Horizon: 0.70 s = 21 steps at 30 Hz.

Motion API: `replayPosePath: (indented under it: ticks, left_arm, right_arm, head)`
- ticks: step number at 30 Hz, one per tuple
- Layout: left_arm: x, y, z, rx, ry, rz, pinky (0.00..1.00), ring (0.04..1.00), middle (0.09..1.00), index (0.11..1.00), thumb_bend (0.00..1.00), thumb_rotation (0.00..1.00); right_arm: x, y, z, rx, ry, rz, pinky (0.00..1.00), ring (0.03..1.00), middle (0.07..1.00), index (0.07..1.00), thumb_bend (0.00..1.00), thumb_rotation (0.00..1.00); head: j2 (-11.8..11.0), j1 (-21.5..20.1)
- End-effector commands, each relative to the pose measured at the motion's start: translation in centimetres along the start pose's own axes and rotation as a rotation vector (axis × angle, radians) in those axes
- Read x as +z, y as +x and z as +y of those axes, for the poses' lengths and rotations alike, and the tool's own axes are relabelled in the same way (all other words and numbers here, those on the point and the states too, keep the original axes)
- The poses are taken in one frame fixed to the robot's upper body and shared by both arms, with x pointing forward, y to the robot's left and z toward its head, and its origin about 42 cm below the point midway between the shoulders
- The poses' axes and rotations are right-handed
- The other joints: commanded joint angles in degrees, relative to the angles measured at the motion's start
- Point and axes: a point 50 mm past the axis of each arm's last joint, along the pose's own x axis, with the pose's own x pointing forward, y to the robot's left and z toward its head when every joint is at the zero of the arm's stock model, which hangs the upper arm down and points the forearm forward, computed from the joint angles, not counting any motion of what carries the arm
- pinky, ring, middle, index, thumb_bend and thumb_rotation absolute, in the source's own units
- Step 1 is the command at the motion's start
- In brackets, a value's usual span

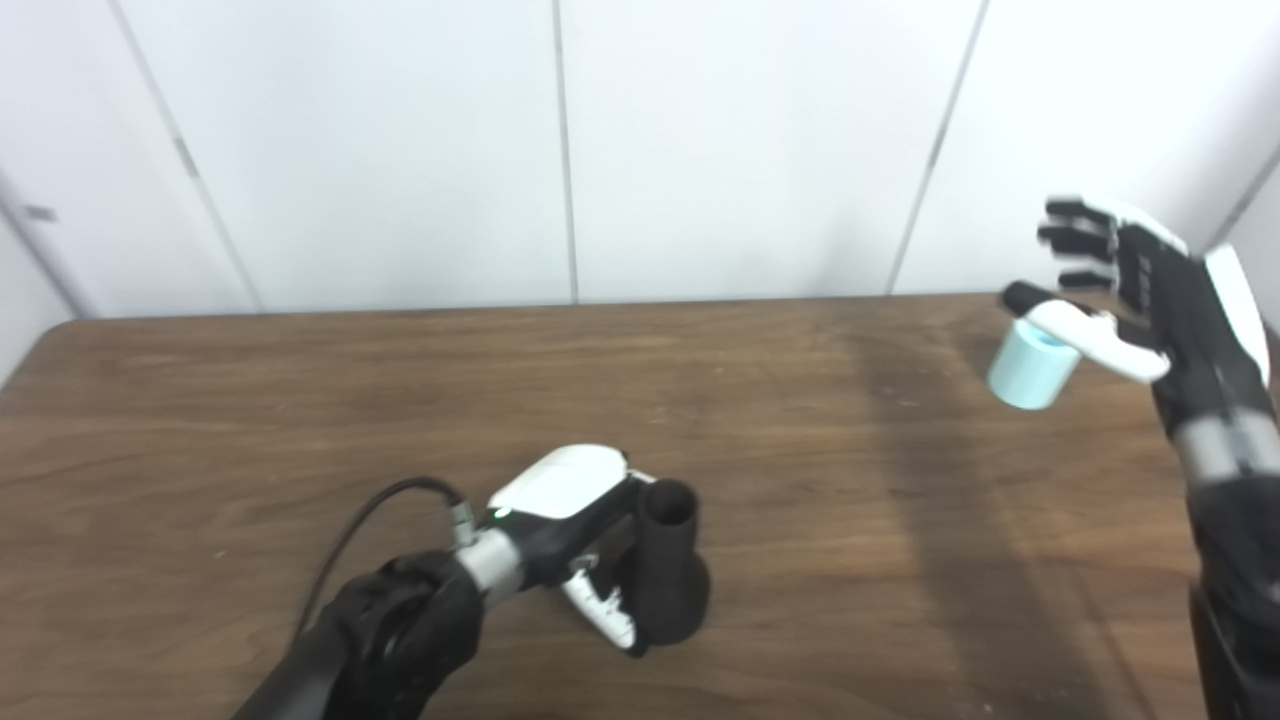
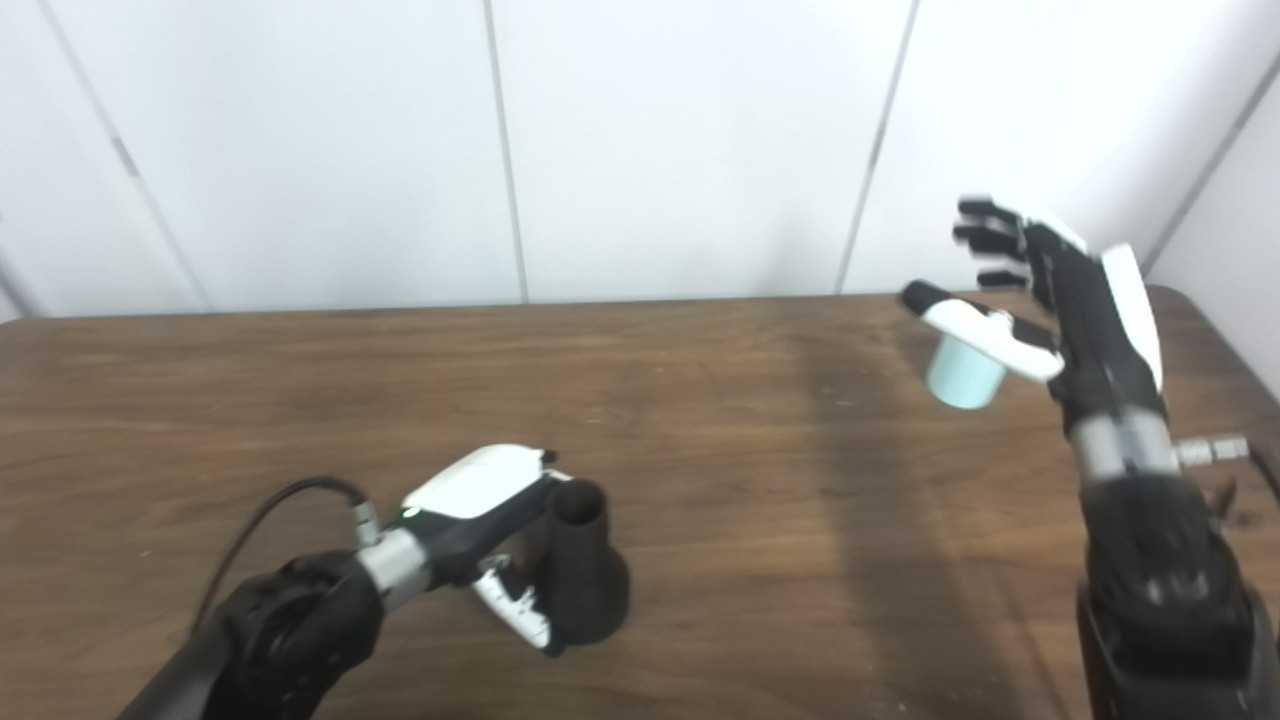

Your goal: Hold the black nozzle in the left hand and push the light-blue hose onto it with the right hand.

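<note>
The black nozzle (image 1: 668, 575) stands upright on the wooden table (image 1: 800, 450) at front centre, its open mouth up. My left hand (image 1: 575, 520) is wrapped round it from the left, thumb on the near side and fingers hidden behind it. The light-blue hose (image 1: 1030, 372), a short tube, stands at the table's far right. My right hand (image 1: 1135, 290) is raised over it with fingers spread and holds nothing. Its thumb crosses in front of the hose's top edge, and the two-eye shift puts the thumb nearer to me than the hose.
A black cable (image 1: 370, 520) loops from my left wrist over the table. White wall panels (image 1: 560, 150) close off the table's far edge. The table's right edge (image 2: 1225, 330) runs just beyond my right hand.
</note>
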Motion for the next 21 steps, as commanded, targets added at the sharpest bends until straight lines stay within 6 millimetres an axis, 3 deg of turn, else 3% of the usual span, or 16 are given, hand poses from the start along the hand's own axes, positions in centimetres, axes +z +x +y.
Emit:
replayPosePath:
  ticks: [1, 7, 10, 12, 15, 21]
  left_arm:
    - [-1.0, -0.4, -4.0, -0.185, -0.057, 0.013, 1.0, 0.706, 0.513, 0.473, 0.52, 0.0]
    - [-1.2, -0.8, -4.1, -0.179, -0.052, 0.021, 1.0, 0.714, 0.526, 0.457, 0.52, 0.0]
    - [-1.5, -1.2, -3.9, -0.176, -0.053, 0.017, 1.0, 0.721, 0.524, 0.458, 0.52, 0.0]
    - [-1.9, -1.5, -3.8, -0.174, -0.05, 0.019, 1.0, 0.722, 0.523, 0.458, 0.52, 0.0]
    - [-2.5, -1.8, -3.7, -0.171, -0.05, 0.021, 1.0, 0.721, 0.512, 0.466, 0.52, 0.0]
    - [-3.6, -2.5, -3.5, -0.172, -0.047, 0.034, 1.0, 0.718, 0.497, 0.478, 0.52, 0.0]
  right_arm:
    - [1.2, 1.7, -1.4, -0.047, -0.082, -0.058, 0.78, 0.816, 0.771, 0.79, 0.8, 0.31]
    - [0.4, 5.3, -2.4, 0.001, -0.24, 0.039, 0.81, 0.869, 0.799, 0.802, 0.88, 0.24]
    - [-0.4, 7.1, -2.4, 0.05, -0.393, 0.07, 0.81, 0.884, 0.832, 0.819, 0.89, 0.21]
    - [-0.9, 8.1, -2.1, 0.085, -0.477, 0.095, 0.88, 0.909, 0.859, 0.831, 0.89, 0.22]
    - [-1.3, 8.9, -1.6, 0.111, -0.546, 0.116, 0.94, 0.936, 0.884, 0.845, 0.89, 0.22]
    - [-1.5, 10.5, -0.6, 0.144, -0.618, 0.162, 0.91, 0.927, 0.874, 0.846, 0.89, 0.21]
  head:
    - [0.1, -0.17]
    - [-0.13, -3.22]
    - [-0.27, -7.46]
    - [-0.43, -10.87]
    - [-0.68, -13.16]
    - [-1.18, -16.64]
